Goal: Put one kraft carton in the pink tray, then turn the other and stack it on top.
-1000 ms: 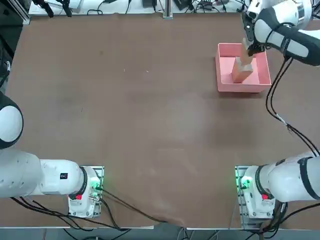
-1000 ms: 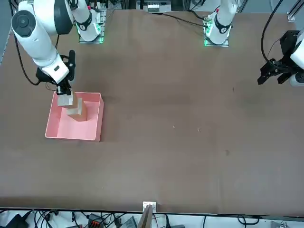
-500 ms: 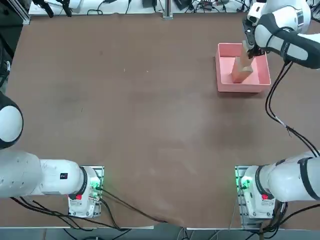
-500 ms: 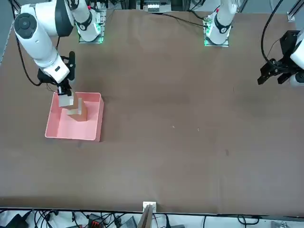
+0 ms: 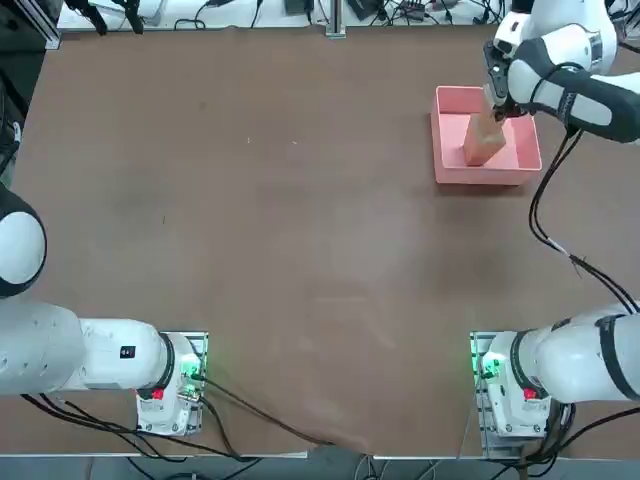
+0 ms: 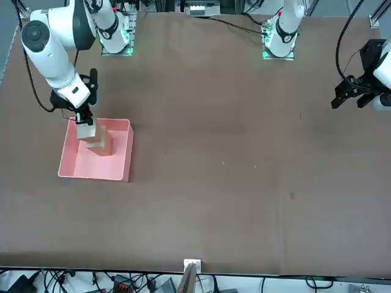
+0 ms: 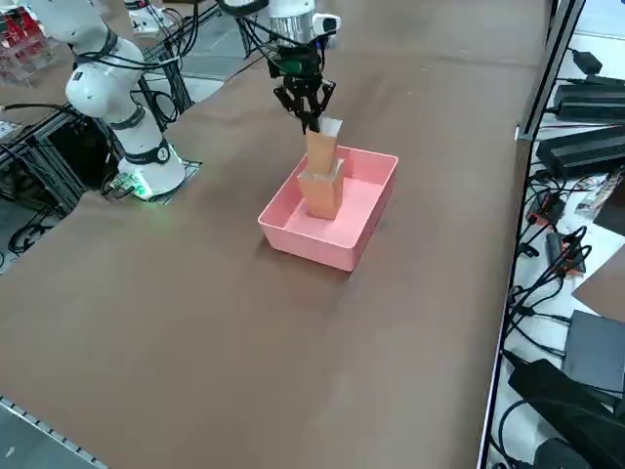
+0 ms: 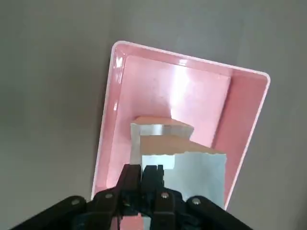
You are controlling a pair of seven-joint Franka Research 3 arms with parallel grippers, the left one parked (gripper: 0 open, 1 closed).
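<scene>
2 kraft cartons (image 7: 322, 176) tan-brown with pale whitish faces, stacked upright inside pink tray (image 7: 293, 233); upper carton (image 8: 184, 165) sits askew on lower carton (image 8: 160, 127), directly under right gripper (image 8: 149, 173); gripper fingers pressed together, holding upper carton's top edge; tray square, shallow, raised walls, below claw on brown table (image 5: 280, 220); cables (image 7: 547, 322) and black boxes beyond table edge, well apart from claw; nothing between claw and stack.
</scene>
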